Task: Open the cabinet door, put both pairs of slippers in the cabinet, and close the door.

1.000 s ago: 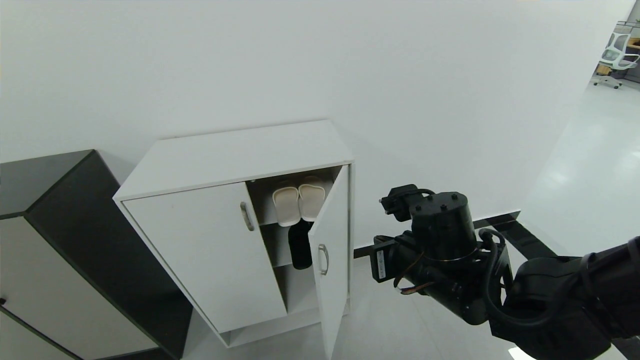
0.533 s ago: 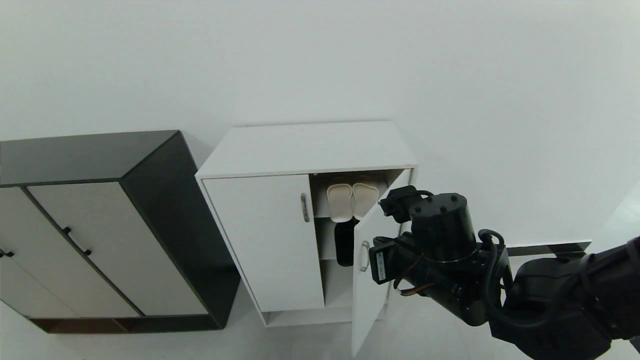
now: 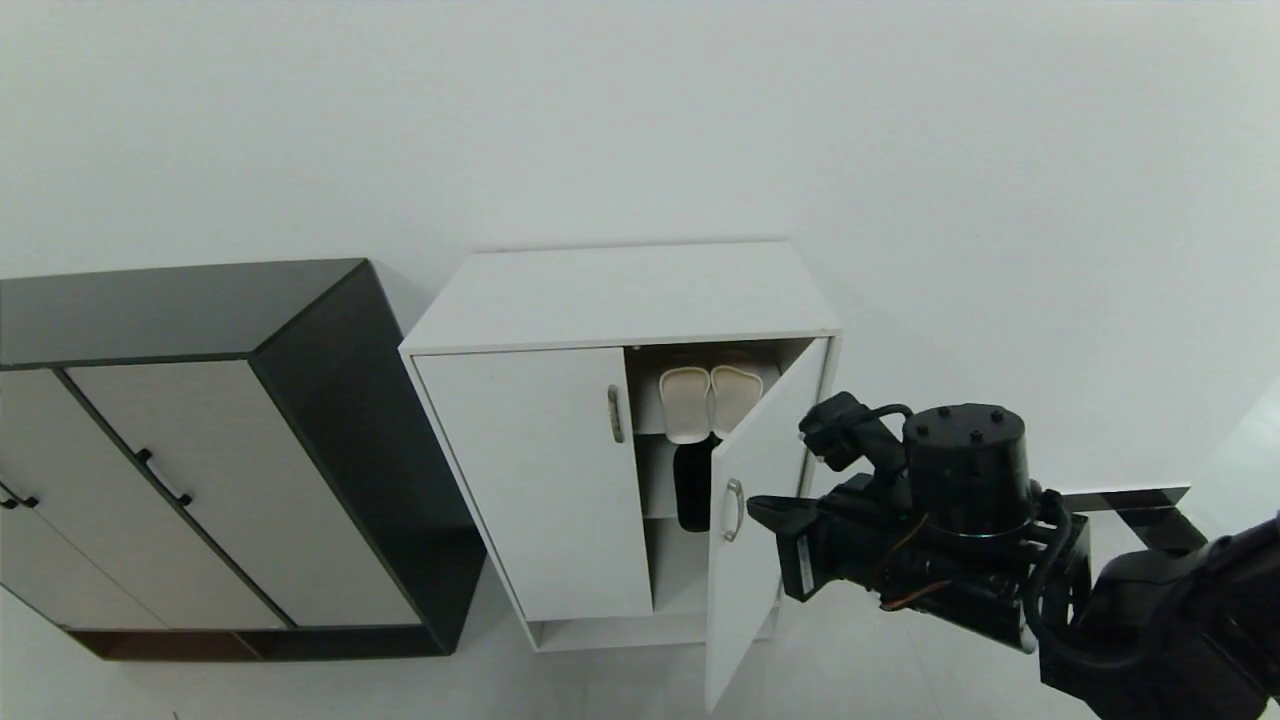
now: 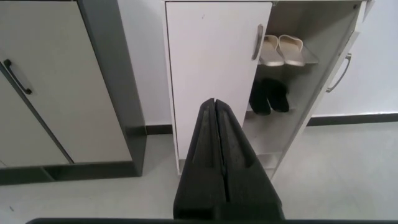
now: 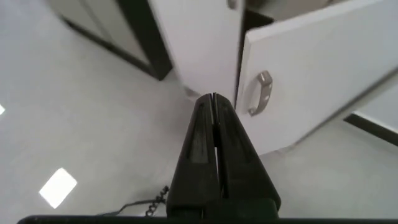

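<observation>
A white cabinet stands against the wall with its right door half open and its left door closed. A cream pair of slippers lies on the top shelf and a black pair of slippers on the middle shelf; both pairs also appear as cream slippers and black slippers. My right gripper is shut and empty, just right of the open door's handle, also seen as the handle past the right gripper. My left gripper is shut, held low before the cabinet.
A larger dark cabinet with pale doors stands at the left, close beside the white one. Pale bare floor spreads in front and to the right. A dark baseboard runs along the wall at the right.
The head camera swung, shifting the whole scene right. My right arm dropped a little and turned, so its gripper now points toward the open door's handle.
</observation>
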### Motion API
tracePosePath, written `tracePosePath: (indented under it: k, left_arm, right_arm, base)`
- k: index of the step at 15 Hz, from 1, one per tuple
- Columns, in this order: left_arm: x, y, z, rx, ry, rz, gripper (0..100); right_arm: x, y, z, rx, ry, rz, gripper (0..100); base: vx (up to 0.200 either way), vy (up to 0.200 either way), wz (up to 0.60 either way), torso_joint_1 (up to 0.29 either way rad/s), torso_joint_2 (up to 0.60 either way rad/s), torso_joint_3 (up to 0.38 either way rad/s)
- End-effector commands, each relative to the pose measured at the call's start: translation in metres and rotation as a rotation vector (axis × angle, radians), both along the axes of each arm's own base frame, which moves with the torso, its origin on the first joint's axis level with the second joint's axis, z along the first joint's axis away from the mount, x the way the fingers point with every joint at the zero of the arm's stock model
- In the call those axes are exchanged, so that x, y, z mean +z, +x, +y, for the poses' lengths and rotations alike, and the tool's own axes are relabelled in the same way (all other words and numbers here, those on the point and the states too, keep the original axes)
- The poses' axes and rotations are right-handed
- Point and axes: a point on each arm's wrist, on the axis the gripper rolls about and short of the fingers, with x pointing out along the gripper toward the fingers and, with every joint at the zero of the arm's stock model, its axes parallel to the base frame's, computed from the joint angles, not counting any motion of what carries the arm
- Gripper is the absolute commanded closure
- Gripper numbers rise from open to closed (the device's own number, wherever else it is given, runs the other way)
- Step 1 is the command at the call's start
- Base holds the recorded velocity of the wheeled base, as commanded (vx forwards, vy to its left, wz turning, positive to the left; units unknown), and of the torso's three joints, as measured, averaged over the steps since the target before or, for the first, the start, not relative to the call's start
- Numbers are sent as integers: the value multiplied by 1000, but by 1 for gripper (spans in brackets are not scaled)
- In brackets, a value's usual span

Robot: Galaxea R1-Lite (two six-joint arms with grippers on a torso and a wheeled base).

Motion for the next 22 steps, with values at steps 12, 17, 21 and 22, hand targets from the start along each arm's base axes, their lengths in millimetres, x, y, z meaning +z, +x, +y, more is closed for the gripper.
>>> tracePosePath:
  k: [12, 17, 21, 22]
  left_arm:
    - [0, 0, 0, 1, 0, 1, 100]
    - [0, 0, 0, 3, -2, 1, 100]
    - [0, 0, 0, 3, -2, 1, 100]
    - [0, 0, 0, 3, -2, 1, 100]
  right_arm:
    - [-21, 15, -32, 48, -67, 44, 100]
    - [-28, 27, -24, 37, -66, 56, 100]
    - [-37, 40, -19, 25, -72, 65, 100]
    - [-38, 42, -19, 21, -74, 68, 100]
  base:
    - [117, 0, 0, 0, 2, 3]
    - [0, 0, 0, 0, 0, 0]
    - [0, 0, 0, 0, 0, 0]
    - [0, 0, 0, 0, 0, 0]
